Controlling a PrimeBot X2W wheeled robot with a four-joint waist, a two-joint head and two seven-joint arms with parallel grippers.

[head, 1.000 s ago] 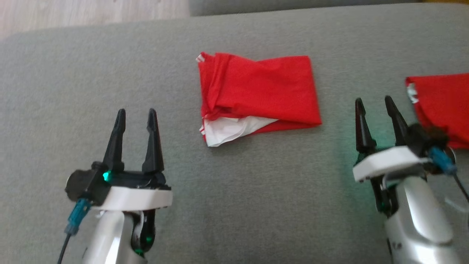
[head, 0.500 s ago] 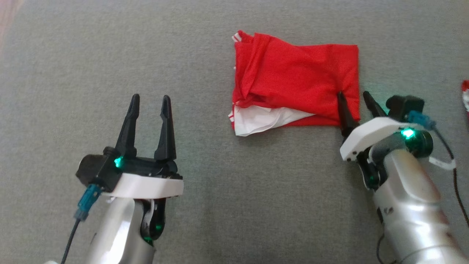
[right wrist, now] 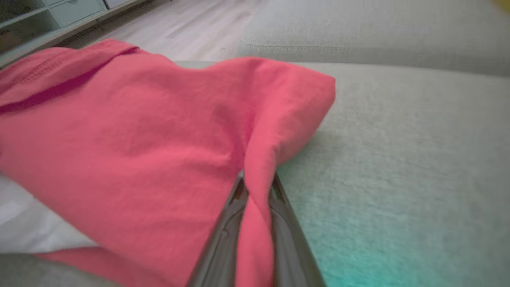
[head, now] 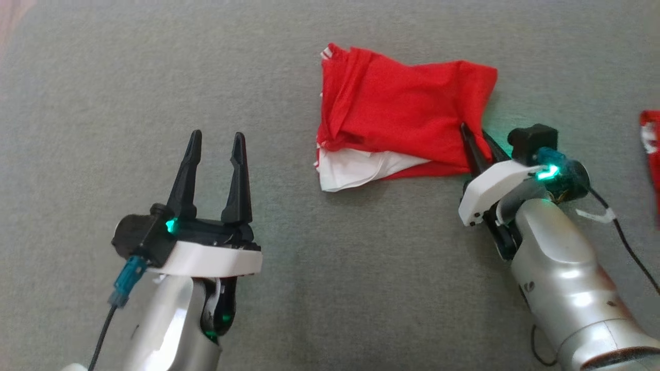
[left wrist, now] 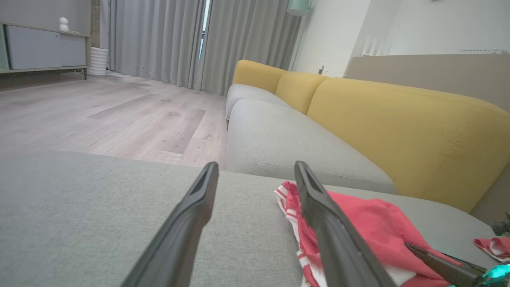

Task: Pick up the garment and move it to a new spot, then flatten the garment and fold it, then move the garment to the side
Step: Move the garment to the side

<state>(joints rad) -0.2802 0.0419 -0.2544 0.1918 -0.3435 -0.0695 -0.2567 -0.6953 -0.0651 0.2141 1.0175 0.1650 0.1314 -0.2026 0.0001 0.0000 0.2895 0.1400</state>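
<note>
Now, starting at your left: your left gripper (head: 217,134) is hovering over the bare grey cushion (head: 330,288), its two dark fingers standing well apart with nothing between them. Through its own wrist camera the left gripper (left wrist: 255,165) is looking along the cushion (left wrist: 79,215) toward a wooden floor (left wrist: 99,115), grey curtains (left wrist: 159,40) and a yellow backrest (left wrist: 398,119), with the garment (left wrist: 370,223) lying just past one finger. Moving to the middle, the red garment (head: 402,113) is lying on the cushion in a rough folded rectangle, well apart from the left gripper. A white layer (head: 350,172) is poking out from under the red along its near edge, toward the left corner. At the garment's near right corner your right gripper (head: 473,130) is clamping onto the fabric, its fingers drawn almost together. The right wrist camera is showing the same grip up close: the right gripper (right wrist: 257,177) is pinching a ridge of the garment (right wrist: 139,139) between its fingers, and the fabric is bunching around the pinch while the rest is resting on the cushion (right wrist: 398,159). Farthest right, a second red cloth (head: 650,149) is lying at the picture's edge, well apart from the garment.
</note>
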